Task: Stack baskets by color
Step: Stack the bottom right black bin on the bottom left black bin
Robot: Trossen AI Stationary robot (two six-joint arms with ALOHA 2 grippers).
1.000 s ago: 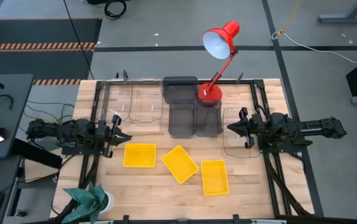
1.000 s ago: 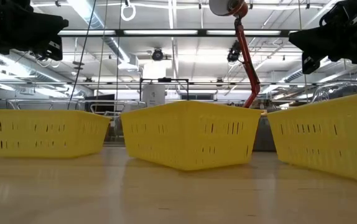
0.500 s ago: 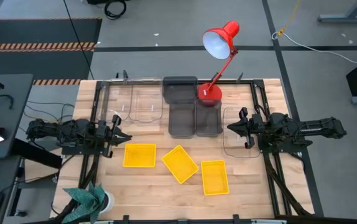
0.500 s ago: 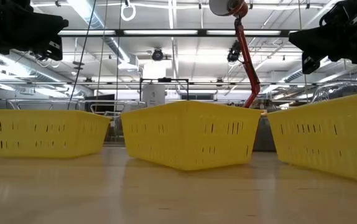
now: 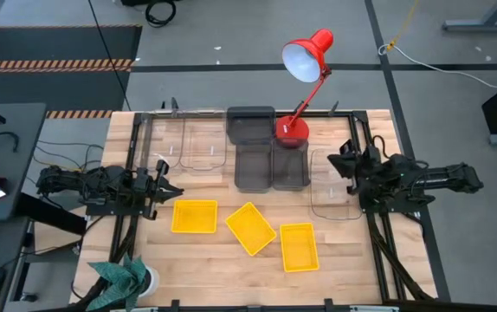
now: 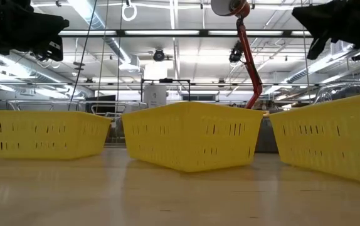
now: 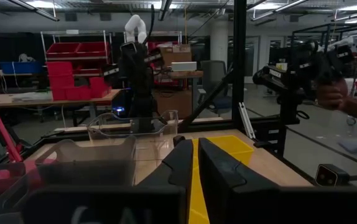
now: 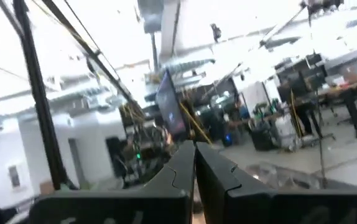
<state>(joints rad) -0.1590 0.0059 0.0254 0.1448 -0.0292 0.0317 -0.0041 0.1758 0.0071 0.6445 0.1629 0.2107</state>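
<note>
Three yellow baskets [image 5: 195, 217], [image 5: 250, 228], [image 5: 299, 246] rest on their bottoms in a row near the table's front, and show close up in the low view [image 6: 189, 143]. Dark grey baskets [image 5: 253, 166], [image 5: 290, 165], [image 5: 250, 126] sit at the far middle. Clear baskets lie at the far left [image 5: 203, 143] and on the right [image 5: 335, 186]. My left gripper [image 5: 172, 189] hovers shut at the left, above the table, and points level toward the middle [image 7: 194, 163]. My right gripper [image 5: 341, 158] is shut over the right clear basket, tipped upward [image 8: 195, 163].
A red desk lamp stands with its base [image 5: 292, 130] against the grey baskets at the far middle, its head [image 5: 305, 56] beyond the far edge. Dark frame rails [image 5: 136, 147] run along the table's sides. A green plant in a white pot stands at the near left corner.
My right gripper has risen a little and tipped its fingers upward, drawing back slightly toward the table's right edge; it stays shut. The baskets have not moved.
</note>
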